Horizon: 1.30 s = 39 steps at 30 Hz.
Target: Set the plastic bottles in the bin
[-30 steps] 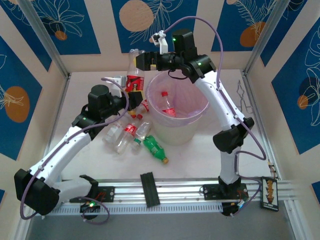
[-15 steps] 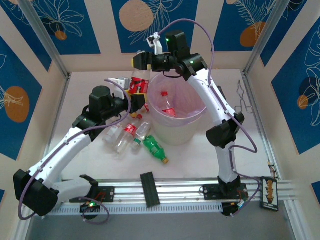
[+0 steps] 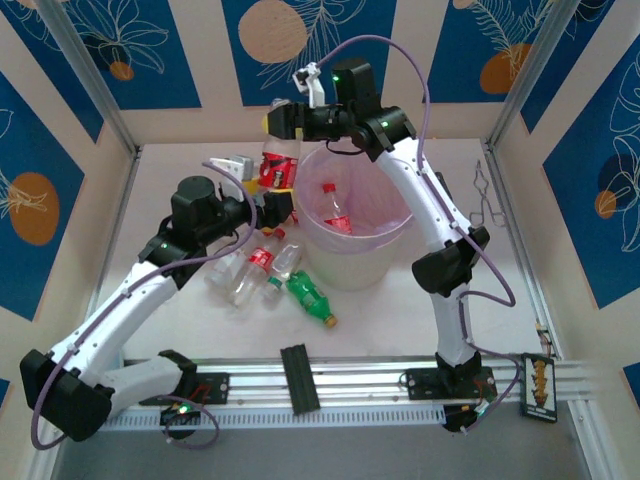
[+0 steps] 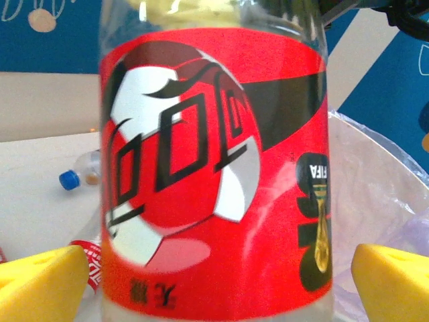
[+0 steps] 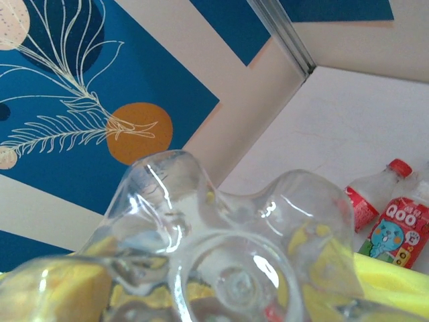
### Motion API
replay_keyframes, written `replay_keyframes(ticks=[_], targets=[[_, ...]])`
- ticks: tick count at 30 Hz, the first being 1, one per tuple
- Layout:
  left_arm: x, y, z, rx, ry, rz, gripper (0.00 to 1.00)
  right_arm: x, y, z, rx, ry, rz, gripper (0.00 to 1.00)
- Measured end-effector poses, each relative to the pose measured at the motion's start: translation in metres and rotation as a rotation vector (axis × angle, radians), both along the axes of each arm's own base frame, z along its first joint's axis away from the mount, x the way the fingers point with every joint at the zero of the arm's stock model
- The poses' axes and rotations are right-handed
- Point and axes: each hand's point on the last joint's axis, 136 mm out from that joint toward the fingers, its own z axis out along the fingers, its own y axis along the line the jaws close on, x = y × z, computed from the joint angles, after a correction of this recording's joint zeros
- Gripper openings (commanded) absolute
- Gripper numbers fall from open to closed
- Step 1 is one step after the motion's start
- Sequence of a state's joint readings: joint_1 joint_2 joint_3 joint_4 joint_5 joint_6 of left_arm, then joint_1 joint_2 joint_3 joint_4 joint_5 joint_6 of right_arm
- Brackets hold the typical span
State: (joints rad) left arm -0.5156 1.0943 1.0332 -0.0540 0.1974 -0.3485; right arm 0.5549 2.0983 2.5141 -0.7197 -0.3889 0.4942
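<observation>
Beside bin (image 3: 355, 266): loose bottles (image 3: 243, 283), green bottle (image 3: 303, 291).

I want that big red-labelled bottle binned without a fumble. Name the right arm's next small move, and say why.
Probably carry the large bottle sideways until it hangs over the bin. The right gripper clamps its base, the left gripper stands open clear of the label, and the bottle sits at the bin's far-left rim, not over it.
</observation>
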Motion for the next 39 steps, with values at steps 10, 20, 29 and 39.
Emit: replay_keyframes(ticks=[10, 20, 29, 39], targets=[[-0.013, 0.009, 0.041, 0.032, -0.034, -0.002, 0.94, 0.004, -0.078, 0.086, 0.020, -0.245, -0.184, 0.56], [0.024, -0.019, 0.026, 0.124, 0.047, -0.024, 0.79, -0.032, -0.198, 0.139, 0.027, -0.378, -0.424, 0.55], [0.058, -0.051, -0.023, 0.229, 0.160, -0.059, 0.59, -0.002, -0.201, 0.068, -0.159, -0.297, -0.415, 0.54], [0.077, -0.065, -0.032, 0.225, 0.196, -0.062, 0.40, 0.006, -0.149, -0.041, -0.418, -0.208, -0.249, 0.54]])
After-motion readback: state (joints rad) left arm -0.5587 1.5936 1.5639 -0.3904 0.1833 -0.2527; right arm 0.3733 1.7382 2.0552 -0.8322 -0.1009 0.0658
